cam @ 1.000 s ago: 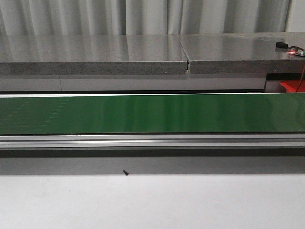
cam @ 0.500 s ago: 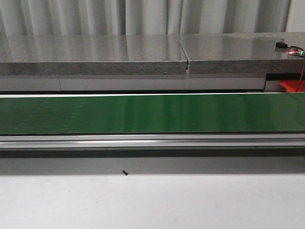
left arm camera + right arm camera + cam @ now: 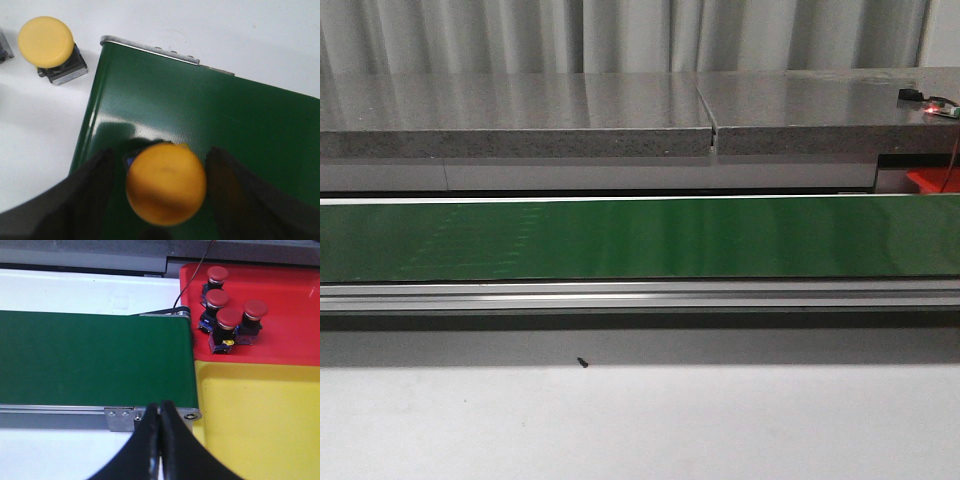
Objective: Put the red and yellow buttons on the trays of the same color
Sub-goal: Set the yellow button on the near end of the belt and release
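A yellow button (image 3: pixel 166 183) stands on the green belt (image 3: pixel 240 125) near its end, between the fingers of my left gripper (image 3: pixel 161 155). The jaws are open; a gap shows on one side of the cap, and the other finger is close to it. A second yellow button (image 3: pixel 46 42) stands on the white table beside the belt's end. My right gripper (image 3: pixel 160 412) is shut and empty over the belt frame's edge, next to the yellow tray (image 3: pixel 260 425). The red tray (image 3: pixel 290 340) holds several red buttons (image 3: pixel 229 320). Neither gripper appears in the front view.
The green belt (image 3: pixel 640 238) runs across the front view, with a grey stone counter (image 3: pixel 520 115) behind it and white table (image 3: pixel 640 420) in front. A corner of the red tray (image 3: pixel 932 180) shows at far right. A wire (image 3: pixel 192 272) runs past the red tray.
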`<state>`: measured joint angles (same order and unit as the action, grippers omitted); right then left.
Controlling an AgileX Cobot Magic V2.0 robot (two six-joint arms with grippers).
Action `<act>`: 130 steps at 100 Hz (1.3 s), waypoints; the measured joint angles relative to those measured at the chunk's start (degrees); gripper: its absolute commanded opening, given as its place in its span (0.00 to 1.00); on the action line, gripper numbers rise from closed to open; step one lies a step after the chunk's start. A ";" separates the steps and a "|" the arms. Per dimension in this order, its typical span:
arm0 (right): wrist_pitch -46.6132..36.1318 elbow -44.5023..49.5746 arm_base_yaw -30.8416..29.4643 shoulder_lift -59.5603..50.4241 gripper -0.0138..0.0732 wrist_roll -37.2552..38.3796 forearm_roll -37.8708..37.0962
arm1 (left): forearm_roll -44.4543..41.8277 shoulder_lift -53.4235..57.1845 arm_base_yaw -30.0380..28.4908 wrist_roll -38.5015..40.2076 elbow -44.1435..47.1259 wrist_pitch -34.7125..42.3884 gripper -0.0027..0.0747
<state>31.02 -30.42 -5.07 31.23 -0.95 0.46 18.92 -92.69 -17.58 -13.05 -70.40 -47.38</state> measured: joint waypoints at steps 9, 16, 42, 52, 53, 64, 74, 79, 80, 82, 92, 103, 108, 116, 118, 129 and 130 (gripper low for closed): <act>0.00 0.00 0.00 0.00 0.08 0.00 0.00 | 0.11 0.00 0.00 -0.24 0.00 -0.10 0.74; 0.00 0.00 0.00 0.00 0.08 0.00 0.00 | 0.72 0.00 0.00 -0.35 0.00 -0.25 0.75; -0.10 0.00 0.00 0.00 0.08 0.00 0.00 | 9.63 4.77 0.00 -5.43 0.00 2.96 0.75; -0.10 0.00 0.00 0.00 0.08 0.00 0.00 | 11.61 8.33 0.00 -6.22 0.00 4.66 0.74; -0.10 0.00 0.00 0.00 0.08 0.00 0.00 | 11.73 8.75 -0.13 -6.20 0.00 4.80 0.74; -0.10 0.00 0.00 0.00 0.08 0.00 0.00 | 12.33 10.74 -2.33 -6.52 0.00 5.00 0.74; -0.10 0.00 0.00 0.00 0.08 0.00 0.00 | 12.19 10.86 -6.30 -6.52 0.00 4.00 0.74; -0.10 0.00 0.00 0.00 0.08 0.00 0.00 | 11.69 10.63 -8.48 -6.52 0.00 3.29 0.74; -0.10 0.00 0.00 0.00 0.08 0.00 0.00 | 11.69 10.64 -9.06 -6.52 0.00 2.97 0.74; -0.10 0.00 0.00 0.00 0.08 0.00 0.00 | 11.45 10.50 -9.84 -6.52 0.00 2.67 0.74; -0.10 0.00 0.00 0.00 0.08 0.00 0.00 | 9.85 9.48 -12.79 -6.52 0.00 1.72 0.74; -0.10 0.00 0.00 0.00 0.08 0.00 0.00 | 6.21 7.31 -14.98 -5.58 0.00 1.59 0.74; -0.10 0.00 0.00 0.00 0.08 0.00 0.00 | 4.77 5.97 -15.62 -4.94 0.00 1.59 0.74; -0.10 0.00 0.00 0.00 0.08 0.00 0.00 | 3.36 3.07 -16.23 -4.30 0.00 1.83 0.74; -0.10 0.00 0.00 0.00 0.08 0.00 0.00 | 3.05 2.25 -16.38 -4.19 0.00 1.96 0.74; -0.10 0.00 0.00 0.00 0.08 0.00 0.00 | 2.00 -1.93 -16.61 -3.48 0.00 4.13 0.74; -0.10 0.00 0.00 0.00 0.08 0.00 0.00 | 1.89 -2.44 -16.61 -3.36 0.00 4.28 0.74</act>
<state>30.92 -30.42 -5.07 31.23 -0.95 0.46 20.82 -95.13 -34.19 -16.41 -70.40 -43.10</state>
